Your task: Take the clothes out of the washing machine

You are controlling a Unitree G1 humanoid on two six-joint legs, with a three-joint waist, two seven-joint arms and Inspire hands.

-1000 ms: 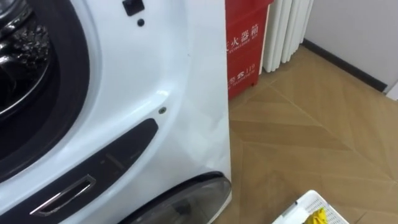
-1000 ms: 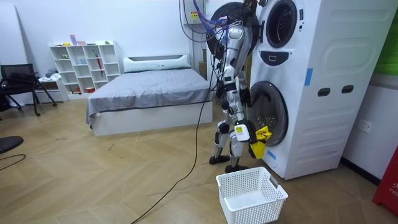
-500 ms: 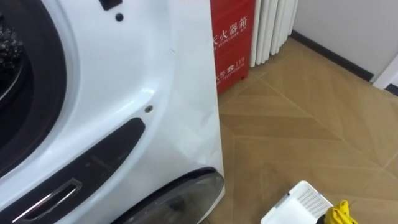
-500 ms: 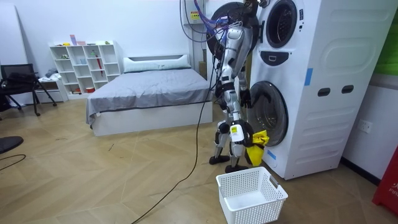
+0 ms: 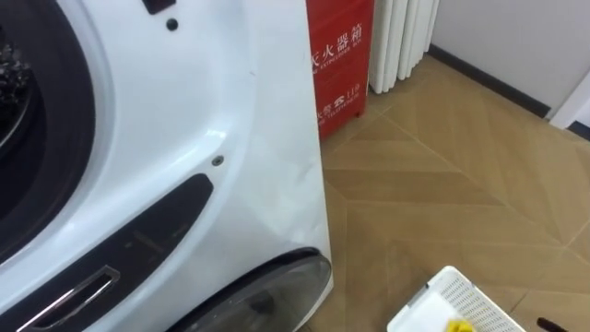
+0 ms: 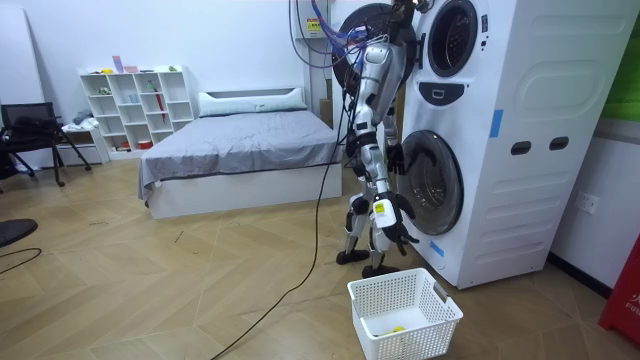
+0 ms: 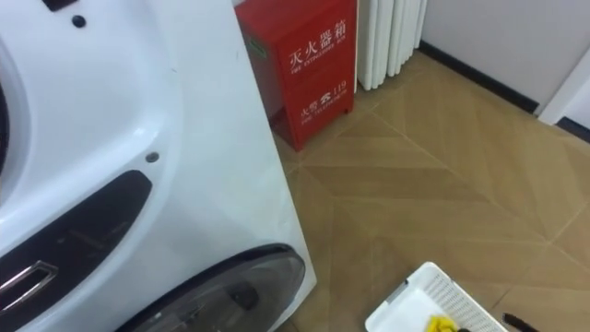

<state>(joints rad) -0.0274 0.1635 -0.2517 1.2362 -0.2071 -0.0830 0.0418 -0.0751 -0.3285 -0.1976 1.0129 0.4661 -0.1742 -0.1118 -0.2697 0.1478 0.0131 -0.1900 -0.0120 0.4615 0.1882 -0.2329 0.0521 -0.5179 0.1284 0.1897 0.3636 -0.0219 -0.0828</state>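
Right robot hand [image 6: 394, 229], fingers spread empty; at its 6 o'clock, crumpled yellow cloth [image 6: 395, 328] inside white lattice plastic basket [image 6: 420, 340].

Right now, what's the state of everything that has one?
yellow garment: lying loose inside the basket.
basket: upright on the floor in front of the washing machine, holding the garment.
right hand: open and empty, above the basket.
lower door: cannot tell whether open or shut.
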